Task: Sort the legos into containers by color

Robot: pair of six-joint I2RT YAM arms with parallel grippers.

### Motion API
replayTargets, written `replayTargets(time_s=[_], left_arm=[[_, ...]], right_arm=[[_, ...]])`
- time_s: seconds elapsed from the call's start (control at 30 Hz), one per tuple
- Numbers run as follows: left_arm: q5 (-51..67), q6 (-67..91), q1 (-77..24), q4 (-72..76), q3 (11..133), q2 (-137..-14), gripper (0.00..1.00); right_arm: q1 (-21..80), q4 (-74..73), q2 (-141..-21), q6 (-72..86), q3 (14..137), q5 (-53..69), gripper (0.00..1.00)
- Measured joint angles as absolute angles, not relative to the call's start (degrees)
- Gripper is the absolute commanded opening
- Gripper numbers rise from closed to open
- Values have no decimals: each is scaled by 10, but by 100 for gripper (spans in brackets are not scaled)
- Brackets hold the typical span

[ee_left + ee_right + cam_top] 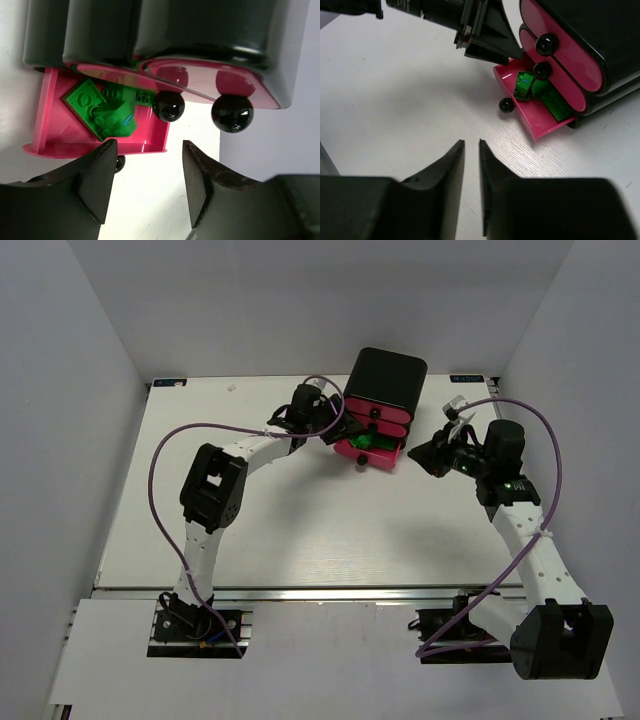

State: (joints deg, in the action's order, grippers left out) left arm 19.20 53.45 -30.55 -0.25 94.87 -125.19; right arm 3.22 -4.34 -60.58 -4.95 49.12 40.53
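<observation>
Nearest, the right gripper (471, 142) hovers over the white table (300, 530), jaws a slit apart, empty. Beyond it, the bottom magenta-pink plastic drawer (540, 127) juts lengthwise toward the near edge, with green studded legos (95, 107) heaped inside, the flat one tilted. The left gripper (150, 145) is spread and empty beside it. The glossy black cabinet (390, 370) sits at the far edge.

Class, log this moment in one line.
bottom drawer: open, green legos inside | left gripper: open, empty | right gripper: barely open, empty
</observation>
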Motion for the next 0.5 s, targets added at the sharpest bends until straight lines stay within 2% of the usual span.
replayTargets(time_s=[0.03, 0.07, 0.13, 0.17, 0.2, 0.23, 0.27, 0.3, 0.33, 0.37, 0.43, 0.47, 0.5], left_arm=[[191, 534, -305, -5, 952, -1252, 64], [190, 534, -305, -6, 955, -1252, 62], [190, 532, -305, -12, 956, -1249, 50], [189, 529, -305, -16, 954, -1245, 27], [188, 525, -304, -18, 948, -1237, 17], [187, 513, -302, -22, 933, -1220, 11], [185, 506, -301, -28, 914, -1199, 3], [182, 493, -300, -31, 886, -1167, 1], [176, 465, -299, -47, 860, -1134, 0], [168, 443, -297, -64, 816, -1074, 0], [140, 385, -295, -88, 752, -963, 13], [123, 355, -293, -101, 719, -901, 25], [102, 322, -291, -108, 686, -835, 53]], right_arm=[[32, -43, -606, -52, 490, 411, 30], [31, -44, -606, -58, 489, 419, 39], [30, -45, -608, -78, 489, 447, 42], [30, -47, -609, -93, 489, 465, 36], [30, -51, -612, -115, 489, 488, 31], [31, -60, -617, -140, 489, 510, 27], [32, -70, -622, -164, 489, 526, 12], [37, -84, -630, -198, 489, 540, 7], [43, -100, -639, -231, 489, 547, 0], [50, -114, -649, -263, 489, 548, 0], [77, -131, -668, -312, 489, 524, 0], [98, -136, -679, -334, 489, 501, 0], [119, -138, -694, -354, 490, 472, 0]])
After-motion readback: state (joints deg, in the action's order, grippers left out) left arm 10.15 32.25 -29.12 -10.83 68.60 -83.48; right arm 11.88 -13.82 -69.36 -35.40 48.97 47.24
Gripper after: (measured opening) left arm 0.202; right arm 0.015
